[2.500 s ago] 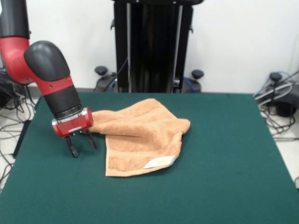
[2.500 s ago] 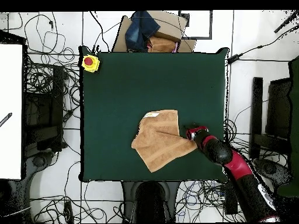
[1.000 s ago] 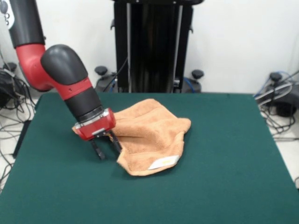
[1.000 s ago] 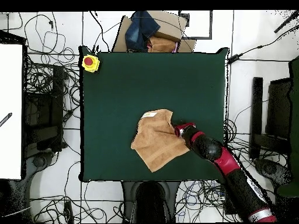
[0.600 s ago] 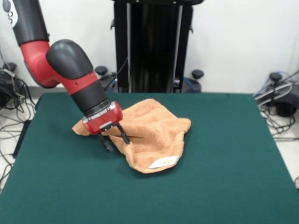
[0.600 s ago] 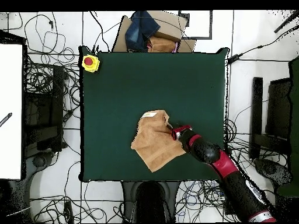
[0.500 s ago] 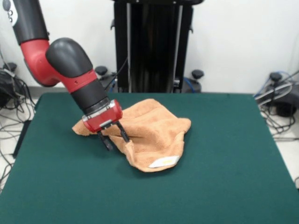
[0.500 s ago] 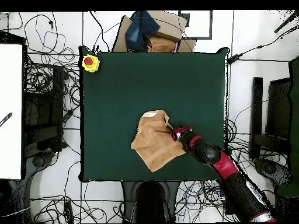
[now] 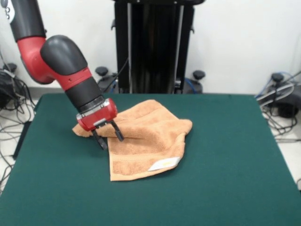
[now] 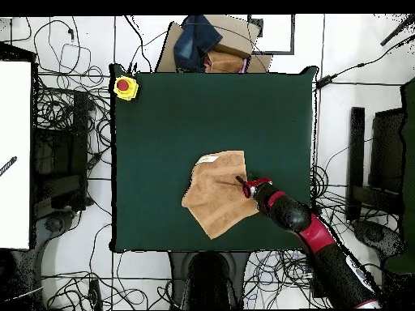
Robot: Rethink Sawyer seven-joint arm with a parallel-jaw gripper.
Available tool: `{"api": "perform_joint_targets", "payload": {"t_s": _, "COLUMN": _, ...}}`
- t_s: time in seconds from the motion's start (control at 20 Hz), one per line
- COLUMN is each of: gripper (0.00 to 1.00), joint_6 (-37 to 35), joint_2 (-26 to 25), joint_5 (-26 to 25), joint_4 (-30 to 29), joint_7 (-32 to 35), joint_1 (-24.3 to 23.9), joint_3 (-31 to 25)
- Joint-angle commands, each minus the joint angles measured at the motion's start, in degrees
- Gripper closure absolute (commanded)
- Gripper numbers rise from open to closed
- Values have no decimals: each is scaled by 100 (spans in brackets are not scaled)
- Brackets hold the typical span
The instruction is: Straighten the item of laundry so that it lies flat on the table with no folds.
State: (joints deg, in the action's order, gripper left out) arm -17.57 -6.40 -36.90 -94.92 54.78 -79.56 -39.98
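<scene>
Near the middle of the green table (image 9: 235, 155) lies the orange towel (image 9: 146, 136), still folded over itself, its upper layer draped across the lower one and a white label (image 9: 163, 163) showing by its front edge. At the towel's left edge, seen from the front, the gripper (image 9: 107, 136) hangs with its black fingers (image 9: 116, 132) spread apart, holding nothing, tips just over the cloth.
</scene>
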Motion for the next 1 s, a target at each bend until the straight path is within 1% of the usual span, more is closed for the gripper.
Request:
{"api": "perform_joint_targets", "payload": {"t_s": 0.05, "gripper": 0, "joint_6": -10, "joint_2": -327, "joint_5": -248, "joint_4": 711, "joint_7": -82, "joint_1": 154, "joint_3": 100}}
{"api": "perform_joint_targets", "payload": {"t_s": 0.2, "gripper": 0, "joint_6": -105, "joint_2": -512, "joint_5": -209, "joint_4": 821, "joint_7": -247, "joint_1": 116, "joint_3": 0}}
{"api": "perform_joint_targets", "payload": {"t_s": 0.45, "gripper": 0, "joint_6": -36, "joint_2": -721, "joint_5": -249, "joint_4": 1020, "joint_7": -327, "joint_1": 147, "joint_3": -84}}
{"api": "perform_joint_targets", "payload": {"t_s": 0.85, "gripper": 0, "joint_6": 49, "joint_2": -751, "joint_5": -332, "joint_4": 1342, "joint_7": -345, "joint_1": 218, "joint_3": -77}}
{"api": "perform_joint_targets", "payload": {"t_s": 1.0, "gripper": 0, "joint_6": 94, "joint_2": -681, "joint_5": -371, "joint_4": 1393, "joint_7": -287, "joint_1": 253, "joint_3": -10}}
